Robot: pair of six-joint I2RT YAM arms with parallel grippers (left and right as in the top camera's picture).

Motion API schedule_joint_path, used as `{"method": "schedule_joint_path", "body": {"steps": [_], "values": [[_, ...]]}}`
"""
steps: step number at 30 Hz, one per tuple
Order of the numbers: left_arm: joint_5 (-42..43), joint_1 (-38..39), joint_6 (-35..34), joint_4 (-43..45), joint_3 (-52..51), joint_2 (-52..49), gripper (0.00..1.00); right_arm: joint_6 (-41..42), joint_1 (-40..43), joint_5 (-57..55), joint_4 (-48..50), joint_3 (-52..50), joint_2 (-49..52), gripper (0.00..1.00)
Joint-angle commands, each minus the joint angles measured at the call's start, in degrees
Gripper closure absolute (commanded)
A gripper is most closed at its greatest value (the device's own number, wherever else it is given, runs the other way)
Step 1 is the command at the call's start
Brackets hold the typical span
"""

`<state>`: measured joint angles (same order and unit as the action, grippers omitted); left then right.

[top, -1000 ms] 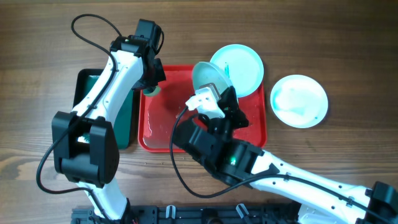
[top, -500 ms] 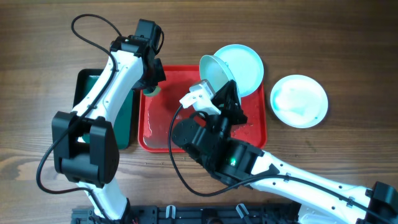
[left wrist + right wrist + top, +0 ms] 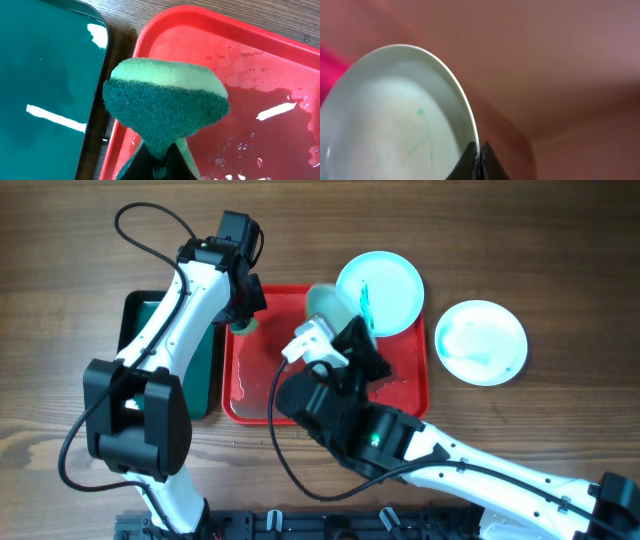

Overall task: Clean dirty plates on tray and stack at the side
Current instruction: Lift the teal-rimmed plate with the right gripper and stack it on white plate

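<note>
Pinching the rim of the plate (image 3: 395, 125), the right end effector (image 3: 478, 152) has swung it leftward.

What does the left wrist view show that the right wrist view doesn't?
Left wrist only: green scouring sponge pinched in the left end effector, dark green tray, wet red plastic tray. Right wrist only: pale round plate with faint teal marks, its rim pinched by the right end effector. Shared: each end effector shut on its item.

The work surface was a brown wood-grain table (image 3: 560, 240), evenly lit, with a black frame (image 3: 300, 525) along its near edge.
</note>
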<state>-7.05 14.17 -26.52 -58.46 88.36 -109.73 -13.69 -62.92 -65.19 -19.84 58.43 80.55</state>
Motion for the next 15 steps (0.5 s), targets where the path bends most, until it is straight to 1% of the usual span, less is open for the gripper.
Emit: {"method": "schedule_joint_path", "body": {"steps": [1, 3, 5, 8, 10, 11, 12, 13, 15], "values": [[-0.5, -0.2, -1.18, 0.15, 0.35, -0.24, 0.96, 16.22, 0.31, 19.17, -6.19, 0.17, -0.92, 0.96], [-0.5, -0.2, -1.18, 0.17, 0.2, -0.24, 0.96, 29.81, 1.57, 20.02, -10.95, 0.17, -1.7, 0.96], [-0.5, -0.2, -1.18, 0.44, -0.24, -0.24, 0.96, 33.31, 3.63, 25.97, -12.9, 0.17, -3.13, 0.96], [-0.52, -0.2, -1.18, 0.55, -0.39, -0.26, 0.96, 34.71, 10.56, 41.94, -14.1, 0.17, -7.15, 0.96], [-0.5, -0.2, -1.18, 0.57, -0.39, -0.26, 0.96, 34.64, 19.32, 54.84, -14.1, 0.17, -10.71, 0.96], [-0.5, -0.2, -1.18, 0.57, -0.39, -0.26, 0.96, 34.64, 21.7, 57.68, -14.1, 0.17, -11.47, 0.96], [-0.5, -0.2, -1.18, 0.57, -0.39, -0.26, 0.96, 34.47, 27.15, 63.78, -14.1, 0.17, -12.87, 0.96], [-0.5, -0.2, -1.18, 0.57, -0.39, -0.26, 0.96, 34.42, 30.67, 67.01, -14.21, 0.17, -13.55, 0.96], [-0.48, -0.17, -1.18, 0.57, -0.39, -0.26, 0.96, 34.82, 40.35, 73.33, -15.39, 0.17, -14.6, 0.96]]}}
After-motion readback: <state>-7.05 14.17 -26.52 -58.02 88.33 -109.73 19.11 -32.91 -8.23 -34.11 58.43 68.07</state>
